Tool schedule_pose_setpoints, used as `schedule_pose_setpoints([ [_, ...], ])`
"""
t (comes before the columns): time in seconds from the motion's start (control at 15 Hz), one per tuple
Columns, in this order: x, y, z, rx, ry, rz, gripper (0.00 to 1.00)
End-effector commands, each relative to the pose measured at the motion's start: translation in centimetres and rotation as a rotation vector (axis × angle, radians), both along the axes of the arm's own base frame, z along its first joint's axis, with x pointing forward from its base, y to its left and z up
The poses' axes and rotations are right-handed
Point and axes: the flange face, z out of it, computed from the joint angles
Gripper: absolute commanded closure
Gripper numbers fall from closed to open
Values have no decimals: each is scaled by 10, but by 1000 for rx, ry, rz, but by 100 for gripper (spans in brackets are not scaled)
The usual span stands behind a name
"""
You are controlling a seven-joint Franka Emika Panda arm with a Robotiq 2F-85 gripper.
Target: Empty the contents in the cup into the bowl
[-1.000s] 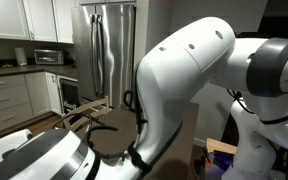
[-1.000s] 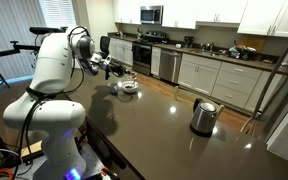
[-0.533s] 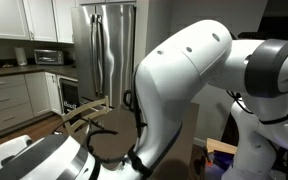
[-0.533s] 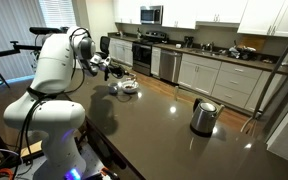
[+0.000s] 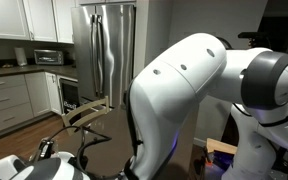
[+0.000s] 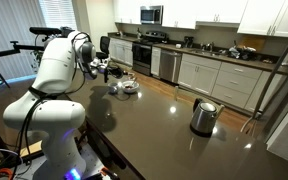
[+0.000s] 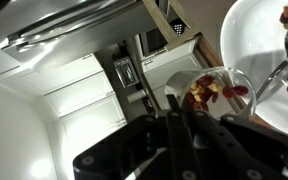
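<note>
Cup (image 7: 222, 88), clamped in the closed gripper (image 7: 181, 108), tips toward the bowl (image 7: 249, 40) as we see the arm (image 5: 184, 90) swing round (contents (image 7: 204, 90) partly remain).

1. You've got the bowl (image 6: 127, 88) on the countertop (image 6: 154, 125), well apart from the kettle (image 6: 203, 116), which stands toward the other end.
2. The gripper (image 6: 106, 69) hangs just beside the bowl, on the robot's side.
3. In the wrist view, the cup (image 7: 227, 85) is tipped at the bowl's edge, with the contents (image 7: 202, 92) inside the cup.
4. The stove (image 6: 144, 55) stands behind the countertop.
</note>
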Motion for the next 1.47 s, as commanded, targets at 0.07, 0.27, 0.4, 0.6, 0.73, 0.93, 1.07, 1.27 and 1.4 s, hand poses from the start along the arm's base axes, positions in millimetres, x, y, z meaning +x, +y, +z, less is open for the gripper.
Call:
schedule_pose_setpoints([
  [0.07,7,5,4,-77,-70,-1,97],
  [0.27,10,2,9,-84,-67,-9,97],
  [0.4,11,2,15,-84,-69,-13,97],
  [0.6,10,4,28,-85,-94,-19,97],
  [0.73,8,6,36,-91,-117,-23,97],
  [0.93,2,9,46,-99,-143,-32,97],
  [1.07,-5,11,48,-98,-153,-36,97],
  [1.27,-16,15,41,-97,-155,-40,97],
  [1.4,-20,17,34,-105,-151,-38,97],
])
